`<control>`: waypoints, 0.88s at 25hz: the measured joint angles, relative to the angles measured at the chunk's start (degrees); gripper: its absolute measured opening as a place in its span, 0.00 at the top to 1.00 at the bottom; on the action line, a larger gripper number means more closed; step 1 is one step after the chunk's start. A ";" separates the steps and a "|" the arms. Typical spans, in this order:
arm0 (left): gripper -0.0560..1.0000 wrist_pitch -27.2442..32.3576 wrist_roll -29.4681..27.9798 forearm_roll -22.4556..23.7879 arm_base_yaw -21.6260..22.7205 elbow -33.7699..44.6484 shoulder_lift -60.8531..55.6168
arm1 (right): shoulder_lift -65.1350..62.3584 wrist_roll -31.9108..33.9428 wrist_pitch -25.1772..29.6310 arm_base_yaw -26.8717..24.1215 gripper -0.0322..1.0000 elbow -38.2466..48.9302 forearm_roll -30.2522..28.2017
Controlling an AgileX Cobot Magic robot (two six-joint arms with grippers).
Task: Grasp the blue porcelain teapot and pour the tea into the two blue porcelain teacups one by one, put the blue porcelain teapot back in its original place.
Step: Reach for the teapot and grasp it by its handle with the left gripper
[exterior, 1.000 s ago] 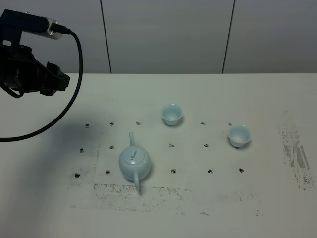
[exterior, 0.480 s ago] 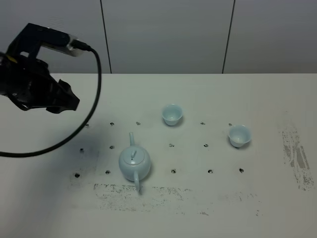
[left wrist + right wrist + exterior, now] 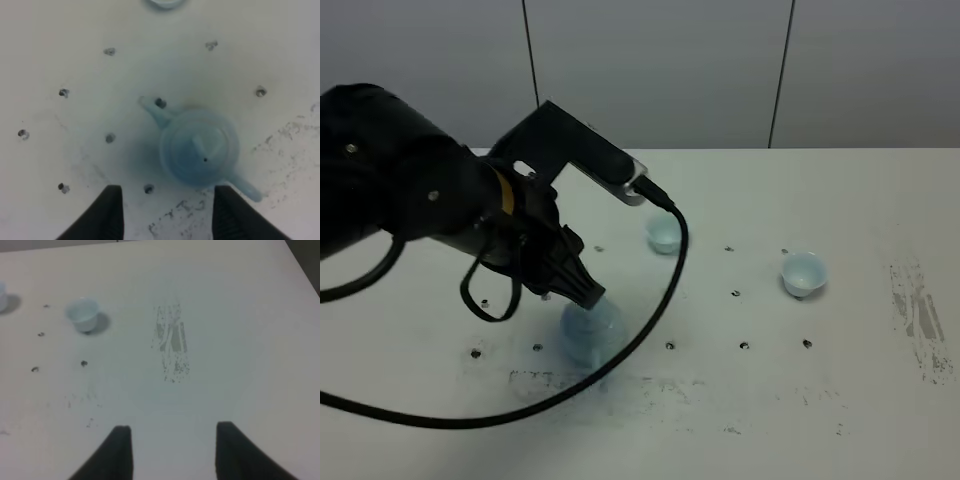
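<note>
The blue porcelain teapot stands upright on the white table, lid on, its spout and handle at opposite sides. In the high view the teapot shows blurred, partly under my left gripper. The left gripper hovers above it, open, nothing between its fingers. One teacup sits behind the teapot, partly crossed by the arm's cable. The other teacup stands further right and also shows as a cup in the right wrist view. My right gripper hangs over bare table, jaws apart and empty.
The left arm's black cable loops low over the table beside the teapot. Small dark holes dot the tabletop in rows. Scuffed dark marks lie toward the right edge and in front of the teapot.
My left arm has swung from the far left edge toward the middle and now covers the teapot. Teapot and both cups have stayed where they were.
</note>
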 joint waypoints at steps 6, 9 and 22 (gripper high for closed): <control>0.50 -2.04 -9.40 2.80 -5.47 3.39 -0.02 | 0.00 0.00 0.00 0.00 0.59 0.00 0.00; 0.50 -4.51 -7.53 -1.78 -6.30 7.59 -0.02 | 0.00 0.00 0.00 0.00 0.59 0.00 0.05; 0.43 -17.78 -6.26 -6.21 -8.21 13.13 7.07 | 0.00 0.00 0.00 0.00 0.59 0.00 0.10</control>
